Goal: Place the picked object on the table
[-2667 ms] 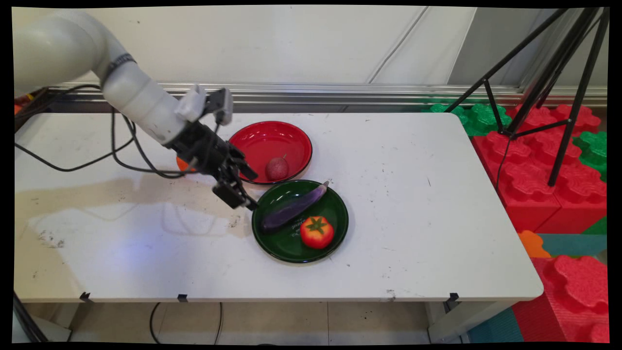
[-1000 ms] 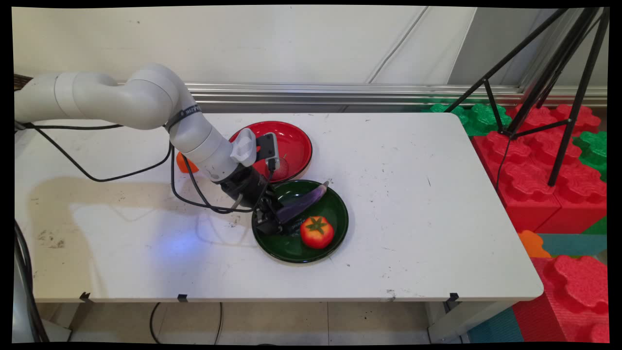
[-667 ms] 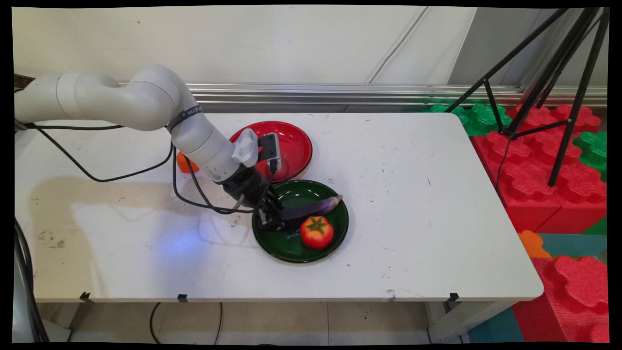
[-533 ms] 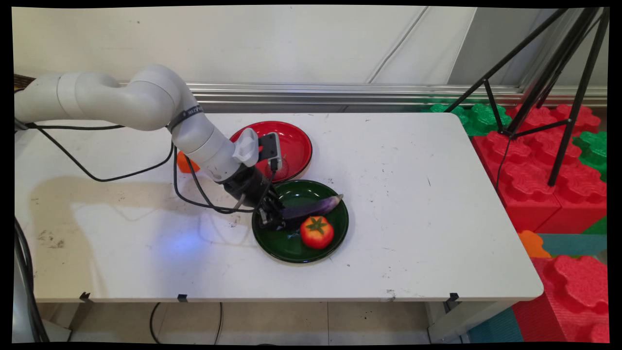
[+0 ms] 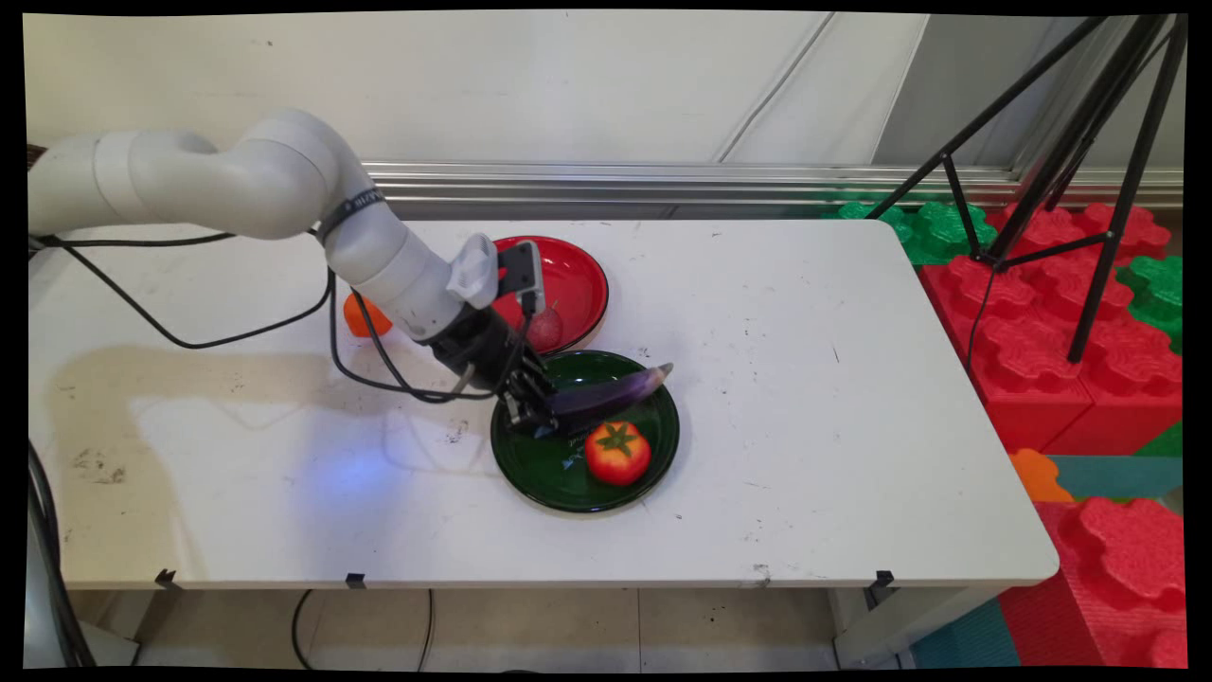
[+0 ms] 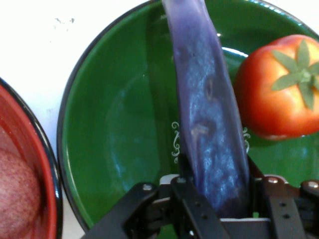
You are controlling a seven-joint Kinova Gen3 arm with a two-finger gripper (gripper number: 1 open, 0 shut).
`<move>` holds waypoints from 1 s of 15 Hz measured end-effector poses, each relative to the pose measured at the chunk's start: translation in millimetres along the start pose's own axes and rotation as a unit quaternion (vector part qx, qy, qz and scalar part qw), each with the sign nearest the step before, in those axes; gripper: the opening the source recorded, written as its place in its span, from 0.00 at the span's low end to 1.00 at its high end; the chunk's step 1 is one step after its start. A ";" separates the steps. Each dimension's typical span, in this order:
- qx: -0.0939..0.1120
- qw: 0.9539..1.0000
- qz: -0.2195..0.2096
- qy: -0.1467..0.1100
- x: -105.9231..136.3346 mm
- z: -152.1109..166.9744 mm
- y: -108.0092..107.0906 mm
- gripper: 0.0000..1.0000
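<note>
Gripper (image 5: 542,418) clamped on eggplant (image 5: 606,393) butt end, tip raised toward 2 o'clock over green plate (image 5: 568,488); tomato (image 5: 617,453) beside.

End effector (image 5: 536,414) clamped on the thick end of a purple eggplant (image 5: 606,393), held tilted above a green plate (image 5: 568,478) bearing a tomato (image 5: 617,453). Behind, a red plate (image 5: 578,279) on the white counter (image 5: 805,398).
</note>
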 end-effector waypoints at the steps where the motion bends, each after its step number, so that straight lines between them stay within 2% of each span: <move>1: -0.001 1.000 0.001 0.004 0.5 -5.3 -0.2 0.00; 10: -0.005 0.999 0.028 0.036 -6.1 -70.6 -7.3 0.00; 15: -0.005 0.998 0.047 0.035 -21.5 -107.0 -12.7 0.00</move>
